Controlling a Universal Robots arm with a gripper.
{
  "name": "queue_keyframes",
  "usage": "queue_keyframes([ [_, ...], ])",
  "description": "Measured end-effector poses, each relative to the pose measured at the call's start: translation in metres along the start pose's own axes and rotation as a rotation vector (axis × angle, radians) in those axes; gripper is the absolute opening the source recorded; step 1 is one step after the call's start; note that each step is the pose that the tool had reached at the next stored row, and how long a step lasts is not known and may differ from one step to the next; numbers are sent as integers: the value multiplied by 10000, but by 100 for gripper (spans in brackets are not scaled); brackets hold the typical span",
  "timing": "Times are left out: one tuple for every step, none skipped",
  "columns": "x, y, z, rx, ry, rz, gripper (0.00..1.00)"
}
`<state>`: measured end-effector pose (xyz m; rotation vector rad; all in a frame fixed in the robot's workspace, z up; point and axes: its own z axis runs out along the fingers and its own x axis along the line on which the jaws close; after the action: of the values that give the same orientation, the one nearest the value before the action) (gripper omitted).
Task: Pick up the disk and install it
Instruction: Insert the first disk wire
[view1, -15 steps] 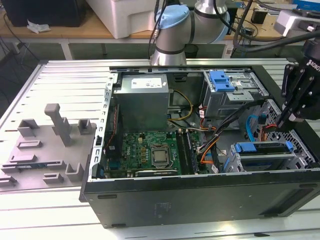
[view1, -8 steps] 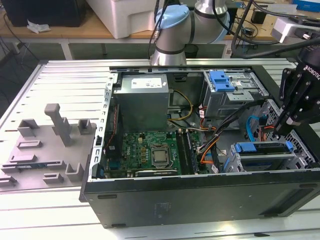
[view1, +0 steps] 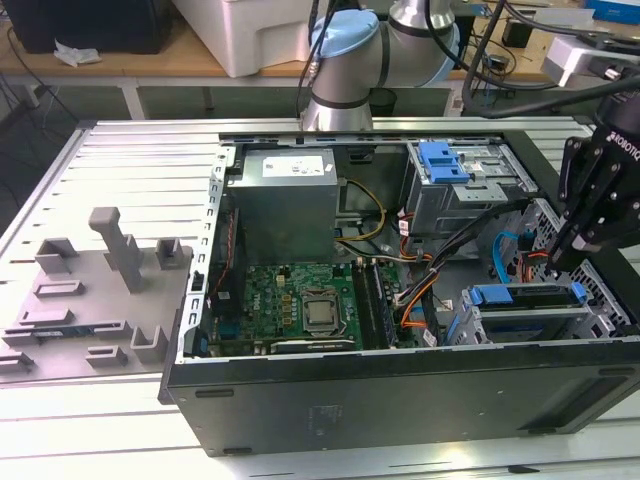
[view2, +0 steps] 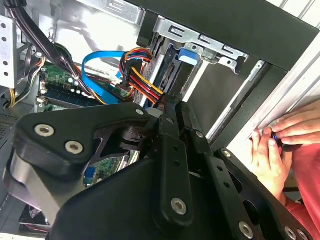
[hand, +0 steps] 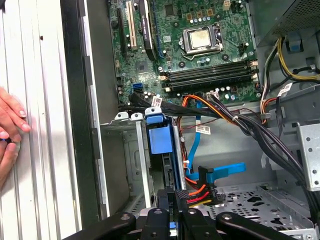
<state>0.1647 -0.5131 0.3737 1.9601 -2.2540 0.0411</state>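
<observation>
Gripper (view1: 556, 262) has its fingers (view2: 167, 130) pinched together, tips right at the end of the disk (hand: 161, 137) (sitting on edge in its drive bay (hand: 131, 150)).

1. In the exterior view we look down slantwise on the whole open computer case (view1: 400, 400).
2. In the first wrist view we face the motherboard (hand: 200, 60) from close.
3. In the second wrist view we sit tight behind the gripper (view2: 170, 107); both wrist views share the drive bay (hand: 131, 117) (view2: 210, 47).
</observation>
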Motion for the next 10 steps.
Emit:
queue_keyframes([
  [0,0,2,12,-2,2,17],
  [0,1,4,55,-10,10,17],
  [0,2,5,216,-42,26,17],
  [4,7,6,301,-59,37,17],
  [11,13,7,337,-65,41,17],
  [20,23,9,363,-69,45,17],
  [28,31,11,388,-72,47,17],
  [40,43,14,427,-78,53,17],
  [46,51,16,457,-84,56,17],
  [52,60,17,500,-93,61,17],
])
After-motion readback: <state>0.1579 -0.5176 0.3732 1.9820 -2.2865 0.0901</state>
